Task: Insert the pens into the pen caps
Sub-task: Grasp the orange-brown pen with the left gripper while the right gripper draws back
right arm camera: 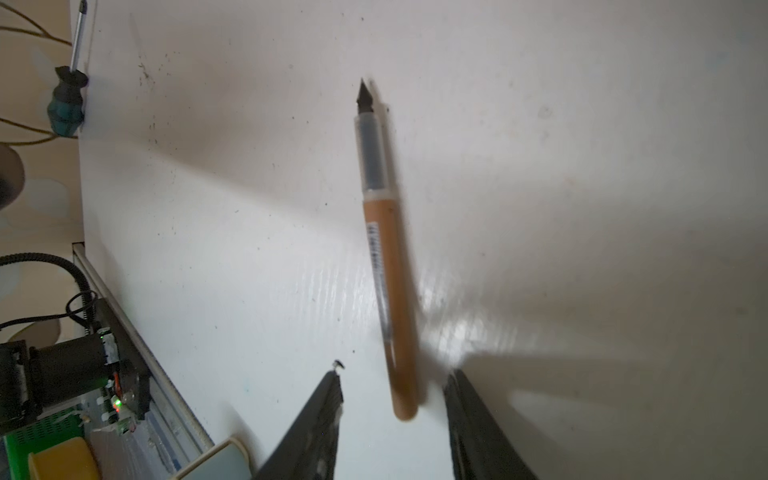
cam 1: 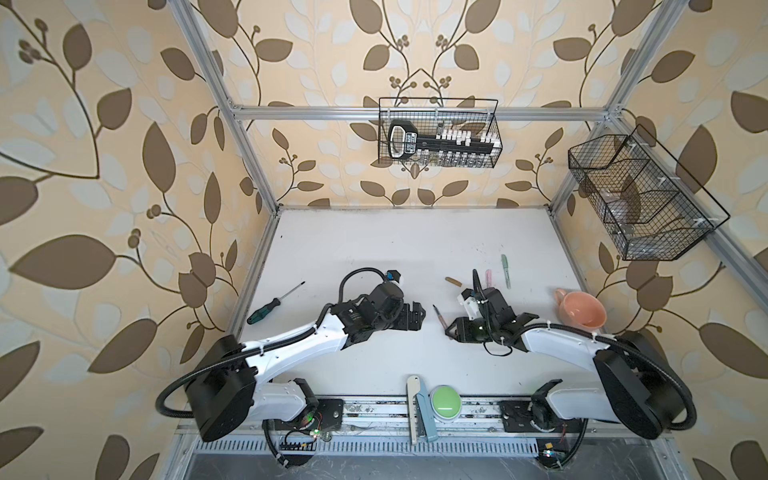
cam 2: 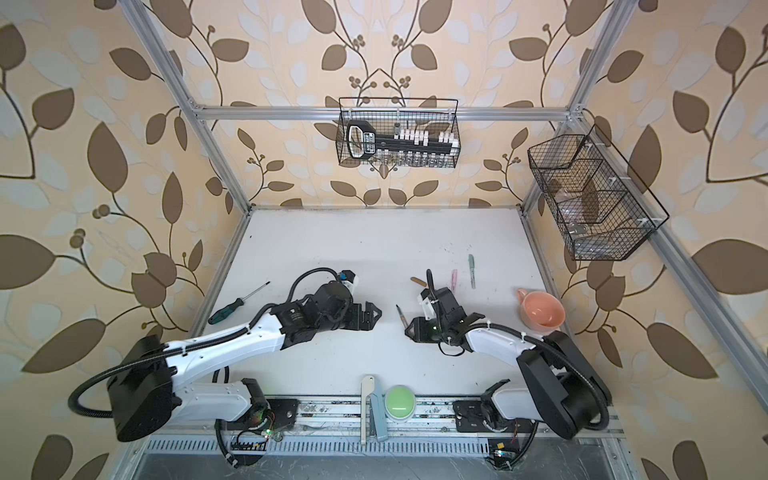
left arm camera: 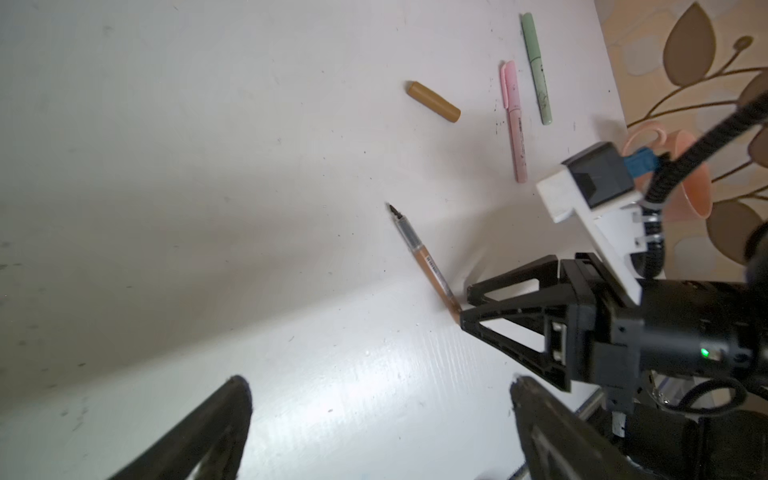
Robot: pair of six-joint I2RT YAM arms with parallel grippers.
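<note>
Right wrist view blurred, brown pen [right arm camera: 380, 249] between parted jaws of right gripper [right arm camera: 395, 374], left gripper [left arm camera: 378, 380] spread wide

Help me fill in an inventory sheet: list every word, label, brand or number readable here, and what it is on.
Nothing reads clearly enough to quote.
Brown pen: small printed strip on the barrel, blurred.
Pink pen: dark print along the barrel, too small.
Green pen: dark marks along the barrel, too small.
Black tool in the wire basket: white lettered label, too blurred.
</note>
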